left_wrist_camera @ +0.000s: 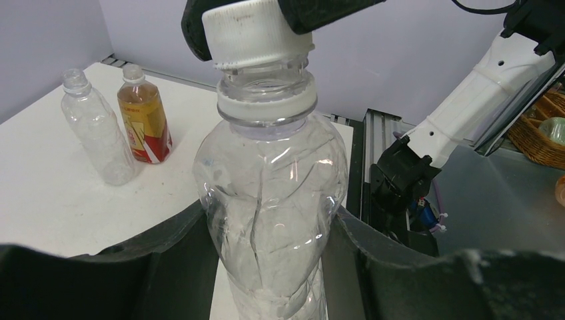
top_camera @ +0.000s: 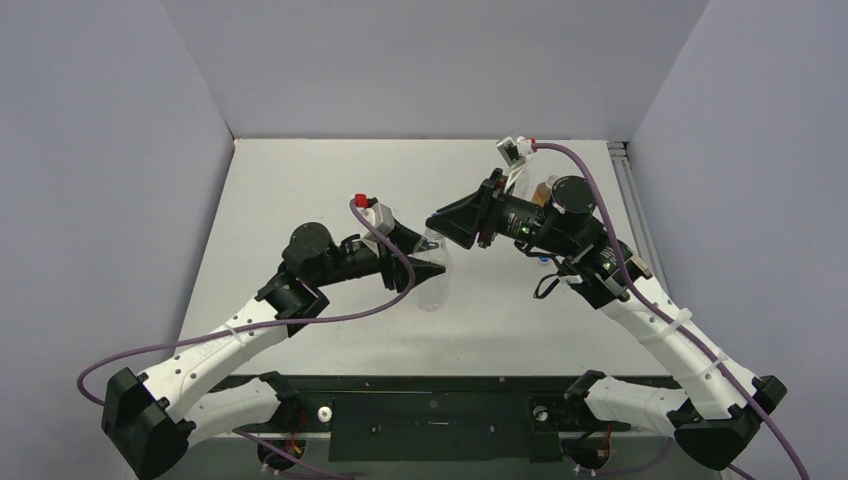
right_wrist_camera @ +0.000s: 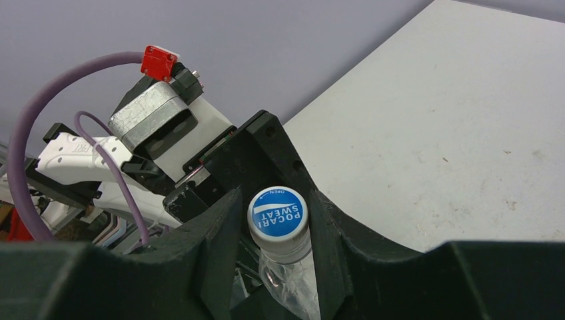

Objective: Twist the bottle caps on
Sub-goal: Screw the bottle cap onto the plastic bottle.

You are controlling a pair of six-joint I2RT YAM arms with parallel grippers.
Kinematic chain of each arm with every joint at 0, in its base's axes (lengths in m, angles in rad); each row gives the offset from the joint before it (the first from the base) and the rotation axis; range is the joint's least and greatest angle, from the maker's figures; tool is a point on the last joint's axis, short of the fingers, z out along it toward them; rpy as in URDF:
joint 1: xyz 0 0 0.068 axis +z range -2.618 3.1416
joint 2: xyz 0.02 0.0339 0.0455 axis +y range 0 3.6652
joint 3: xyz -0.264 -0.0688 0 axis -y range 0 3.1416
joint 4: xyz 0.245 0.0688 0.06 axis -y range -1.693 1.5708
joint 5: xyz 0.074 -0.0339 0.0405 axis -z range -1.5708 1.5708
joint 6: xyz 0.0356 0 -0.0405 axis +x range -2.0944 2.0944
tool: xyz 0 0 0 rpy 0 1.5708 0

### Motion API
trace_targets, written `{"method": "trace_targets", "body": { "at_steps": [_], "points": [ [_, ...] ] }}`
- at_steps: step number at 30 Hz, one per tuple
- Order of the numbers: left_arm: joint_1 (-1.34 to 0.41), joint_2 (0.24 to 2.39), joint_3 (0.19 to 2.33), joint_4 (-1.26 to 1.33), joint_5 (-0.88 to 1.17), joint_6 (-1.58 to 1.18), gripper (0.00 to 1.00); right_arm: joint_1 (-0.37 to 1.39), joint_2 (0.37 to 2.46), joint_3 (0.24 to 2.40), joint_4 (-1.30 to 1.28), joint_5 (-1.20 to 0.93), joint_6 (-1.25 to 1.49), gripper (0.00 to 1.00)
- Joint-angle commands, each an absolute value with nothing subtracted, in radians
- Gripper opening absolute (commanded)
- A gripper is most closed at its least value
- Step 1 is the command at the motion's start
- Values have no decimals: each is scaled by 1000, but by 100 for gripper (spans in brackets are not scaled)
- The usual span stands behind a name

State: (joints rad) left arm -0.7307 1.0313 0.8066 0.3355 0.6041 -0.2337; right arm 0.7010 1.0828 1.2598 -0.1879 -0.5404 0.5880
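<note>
My left gripper (top_camera: pixel 425 265) is shut on the body of a clear bottle (left_wrist_camera: pixel 270 193) and holds it near the table's middle; the bottle also shows in the top view (top_camera: pixel 434 280). My right gripper (top_camera: pixel 437 228) is shut on the blue-and-white cap (right_wrist_camera: pixel 276 213), which sits on this bottle's neck. The cap's white side (left_wrist_camera: pixel 256 33) shows with bare thread beneath it. A second clear bottle (left_wrist_camera: pixel 93 130) and the amber bottle (left_wrist_camera: pixel 143 117) with a red band stand uncapped at the back right, partly hidden behind my right arm in the top view (top_camera: pixel 543 190). The plain white cap is out of view.
A metal rail (top_camera: pixel 622 170) runs along the table's right edge. Grey walls close the back and sides. A wicker basket (left_wrist_camera: pixel 540 133) sits beyond the table's front edge. My two arms meet over the table's middle.
</note>
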Motion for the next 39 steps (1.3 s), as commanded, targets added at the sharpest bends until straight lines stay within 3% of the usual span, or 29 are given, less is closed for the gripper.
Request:
{"method": "trace_targets", "body": {
  "at_steps": [1, 10, 24, 32, 39],
  "points": [
    [-724, 1030, 824, 393, 622, -251, 0, 703, 1077, 1260, -150, -553, 570, 37],
    [-715, 1050, 851, 364, 664, -273, 0, 727, 1078, 1280, -222, -513, 504, 21],
    [-682, 1061, 893, 376, 836, -385, 0, 819, 1088, 1340, -386, -483, 318, 11],
    [-680, 1044, 904, 377, 762, -376, 0, 852, 1122, 1372, -453, -387, 324, 9],
    [-690, 1025, 930, 310, 551, -278, 0, 909, 1173, 1411, -506, -230, 378, 7]
  ]
}}
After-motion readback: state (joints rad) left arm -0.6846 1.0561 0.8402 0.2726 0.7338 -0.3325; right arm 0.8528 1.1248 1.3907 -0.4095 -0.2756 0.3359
